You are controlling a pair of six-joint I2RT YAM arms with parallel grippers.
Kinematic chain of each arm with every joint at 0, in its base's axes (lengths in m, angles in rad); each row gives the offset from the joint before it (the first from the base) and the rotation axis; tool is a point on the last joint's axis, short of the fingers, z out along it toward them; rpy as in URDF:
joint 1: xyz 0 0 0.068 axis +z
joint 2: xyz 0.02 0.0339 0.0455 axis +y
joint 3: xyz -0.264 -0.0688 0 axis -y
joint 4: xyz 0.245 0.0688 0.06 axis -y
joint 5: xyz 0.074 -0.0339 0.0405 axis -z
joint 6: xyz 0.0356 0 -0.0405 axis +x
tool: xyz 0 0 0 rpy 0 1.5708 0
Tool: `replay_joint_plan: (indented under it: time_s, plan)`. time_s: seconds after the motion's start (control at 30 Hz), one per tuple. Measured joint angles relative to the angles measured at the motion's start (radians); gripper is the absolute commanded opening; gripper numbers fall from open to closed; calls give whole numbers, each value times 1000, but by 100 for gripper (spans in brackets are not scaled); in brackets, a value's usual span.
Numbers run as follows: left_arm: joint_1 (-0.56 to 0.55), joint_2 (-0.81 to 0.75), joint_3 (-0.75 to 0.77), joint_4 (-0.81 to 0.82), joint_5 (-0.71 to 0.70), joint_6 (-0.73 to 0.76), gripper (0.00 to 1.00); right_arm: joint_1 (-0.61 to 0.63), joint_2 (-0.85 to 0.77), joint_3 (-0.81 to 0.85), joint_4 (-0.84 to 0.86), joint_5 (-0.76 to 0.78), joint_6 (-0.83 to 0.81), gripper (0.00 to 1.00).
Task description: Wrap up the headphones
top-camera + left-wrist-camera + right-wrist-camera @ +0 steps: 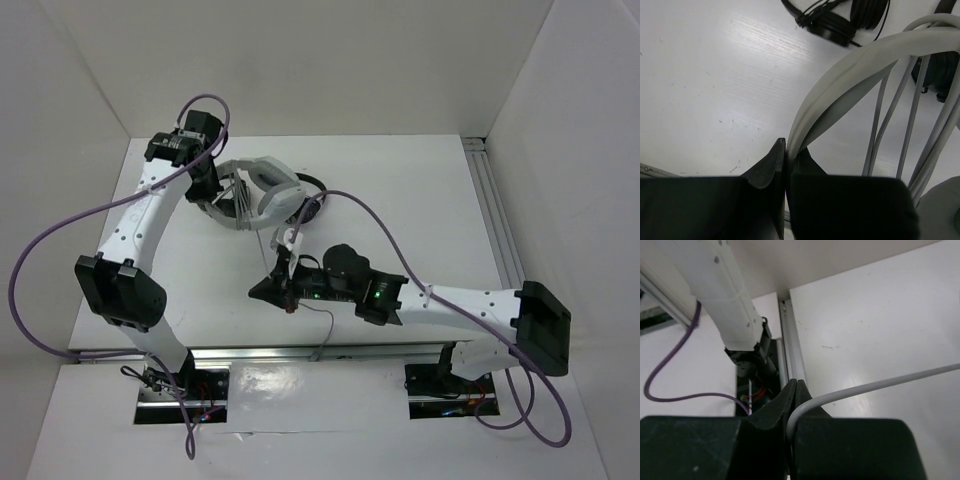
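Seen from above, the large grey-white headphones (270, 190) are in the upper middle of the frame, over the white table (430, 210). The left gripper (785, 146) is clamped tight on the edge of their wide band (850, 70), which curves up to the right in the left wrist view. Several strands of the thin grey cable (912, 120) run beside the band at the right of that frame. A pair of small black headphones (832, 27) lies at the top. The right gripper (793, 386), near the centre of the overhead view, is pinched shut on the cable. The headphones look light, with a stiff, smooth band: a good place to hold, though such a narrow pinch may let it pivot. The padded cups look soft and poor to grip. The cable seems limp and slippery, best held under gentle tension, without tugging where it joins the cup
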Motion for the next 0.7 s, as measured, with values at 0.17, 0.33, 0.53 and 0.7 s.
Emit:
replay_joint_plan:
  time_s: [0.17, 0.33, 0.53, 0.7]
  plan:
    - [-10, -3, -95, 32, 5, -27, 0, 4, -8, 220, -423, 109, -159, 0]
    - [-81, -26, -132, 60, -10, -21, 0, 6, 49, 529, -789, 264, -314, 0]
    - [-135, -97, -195, 113, -33, -33, 0, 7, 172, 861, -1102, 364, -452, 0]
    - [-143, -123, -206, 127, -101, -37, 0, 18, 234, 963, -1230, 291, -494, 0]
